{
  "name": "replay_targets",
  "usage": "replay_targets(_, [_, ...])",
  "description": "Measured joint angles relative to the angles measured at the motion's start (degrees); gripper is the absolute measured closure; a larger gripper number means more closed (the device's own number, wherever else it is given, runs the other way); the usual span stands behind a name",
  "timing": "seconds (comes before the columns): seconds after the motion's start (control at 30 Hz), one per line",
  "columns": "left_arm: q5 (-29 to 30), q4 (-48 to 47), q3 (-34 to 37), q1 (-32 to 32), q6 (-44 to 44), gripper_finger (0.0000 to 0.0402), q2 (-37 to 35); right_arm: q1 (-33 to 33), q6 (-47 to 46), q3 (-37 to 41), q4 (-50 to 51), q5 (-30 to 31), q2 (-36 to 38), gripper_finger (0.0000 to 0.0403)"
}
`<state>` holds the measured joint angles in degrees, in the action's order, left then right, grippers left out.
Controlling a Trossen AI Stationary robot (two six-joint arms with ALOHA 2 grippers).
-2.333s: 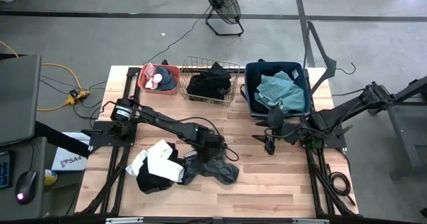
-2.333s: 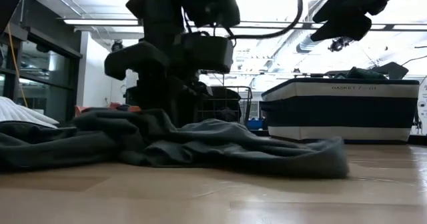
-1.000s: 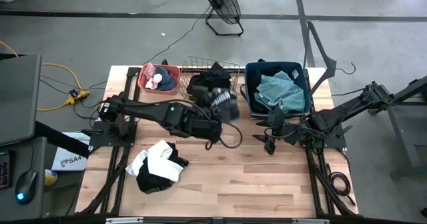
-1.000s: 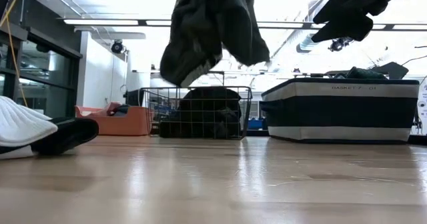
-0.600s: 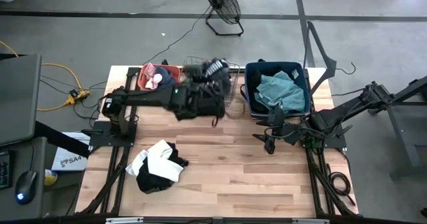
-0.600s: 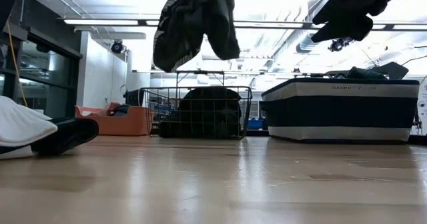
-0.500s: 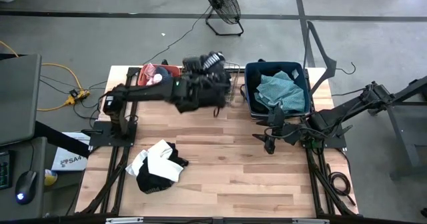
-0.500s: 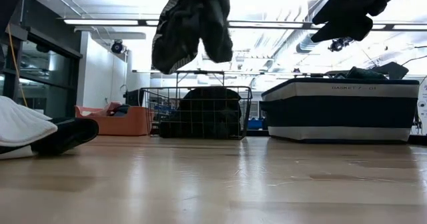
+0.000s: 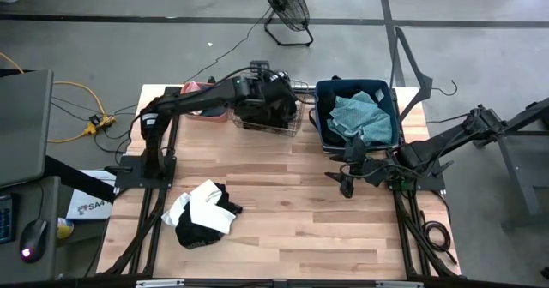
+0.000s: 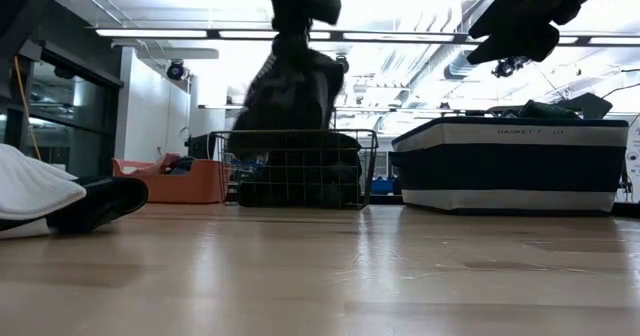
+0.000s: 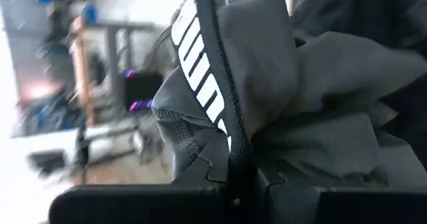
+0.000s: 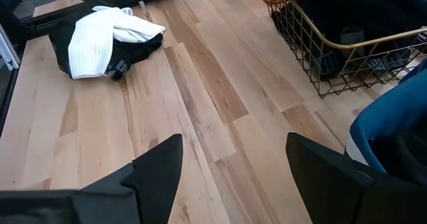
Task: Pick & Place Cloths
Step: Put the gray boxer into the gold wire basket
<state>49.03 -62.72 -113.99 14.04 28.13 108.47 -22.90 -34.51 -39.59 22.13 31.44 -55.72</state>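
The left gripper (image 9: 273, 89) is clamped tight on a dark grey soft fabric garment with white stripes (image 11: 267, 97) and hangs above the gold wire basket (image 10: 300, 169), with the garment's lower folds dangling at about the basket's rim in the low view. Inside that wire basket a heap of black cloth (image 12: 360, 24) already lies, so the step in hand looks like a drop onto that heap. To do it well, the garment should be centred over the wire basket and low enough that no fold drapes over the rim before the jaws part; a trailing hem caught on the wire could pull the piece back out as the arm lifts. Left of the wire basket sits the coral plastic tub (image 9: 190, 92) with small pink pieces, and right of it the dark blue plastic bin (image 9: 322, 108) holds a teal cloth (image 9: 360, 117); neither should receive this dark piece, judging by how things are sorted. Well in front of the wire basket, on the pale wooden table (image 9: 300, 219), a white-and-black bundle (image 9: 202, 213) waits. The right gripper (image 9: 346, 185) idles in front of the blue bin, jaws spread and empty.
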Motion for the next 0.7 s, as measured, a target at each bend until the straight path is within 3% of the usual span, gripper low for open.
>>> replay_targets(0.2, [-9.5,8.7,5.4,1.6,2.8,0.0396,0.0,0.0,0.0,0.0,0.1,0.0,0.0,0.0144])
replay_targets(0.7, [-15.4,27.8,22.6,3.8,-13.0,0.0396,0.0,0.0,-0.2,0.0,0.2,0.0,0.0,0.0144])
